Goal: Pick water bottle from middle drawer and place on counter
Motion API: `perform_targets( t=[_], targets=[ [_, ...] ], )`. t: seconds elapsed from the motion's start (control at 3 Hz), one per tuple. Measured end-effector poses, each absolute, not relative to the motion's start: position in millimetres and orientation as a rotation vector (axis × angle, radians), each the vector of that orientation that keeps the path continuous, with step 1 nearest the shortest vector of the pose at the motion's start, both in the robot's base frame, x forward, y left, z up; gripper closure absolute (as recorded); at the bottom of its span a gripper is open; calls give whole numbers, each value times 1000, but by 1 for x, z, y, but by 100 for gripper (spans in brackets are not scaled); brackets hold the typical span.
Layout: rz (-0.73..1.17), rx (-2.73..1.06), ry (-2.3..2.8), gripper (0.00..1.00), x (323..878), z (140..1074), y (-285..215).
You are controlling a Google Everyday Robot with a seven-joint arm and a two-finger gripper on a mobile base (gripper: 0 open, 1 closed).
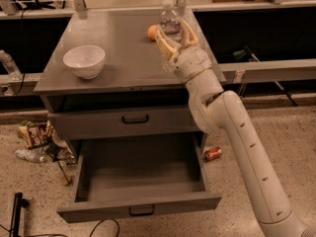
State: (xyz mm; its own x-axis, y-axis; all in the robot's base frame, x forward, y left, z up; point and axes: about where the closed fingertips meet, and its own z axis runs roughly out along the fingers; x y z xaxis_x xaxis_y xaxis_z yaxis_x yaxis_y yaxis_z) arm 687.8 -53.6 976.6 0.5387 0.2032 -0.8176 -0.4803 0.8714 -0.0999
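Camera view: pincer point(174, 39) clasps the upright water bottle point(170, 19) at the table point(118, 58) right edge, middle drawer point(140, 174) standing open.

Clear, white-capped water bottle point(169, 19) upright in the gripper point(174, 34) over the counter point(118, 63) rear; middle drawer point(140, 206) pulled open below.

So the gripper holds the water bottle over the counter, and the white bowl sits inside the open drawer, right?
One part is wrong. The camera view shows the white bowl on the counter, at its left, not in the middle drawer. The gripper does hold the water bottle over the counter.
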Motion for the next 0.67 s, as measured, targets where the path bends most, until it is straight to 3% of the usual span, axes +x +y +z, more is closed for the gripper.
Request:
perform_targets(
  t=[0.67],
  targets=[
    [422,-264,960,98,705,954,-62]
  ],
)
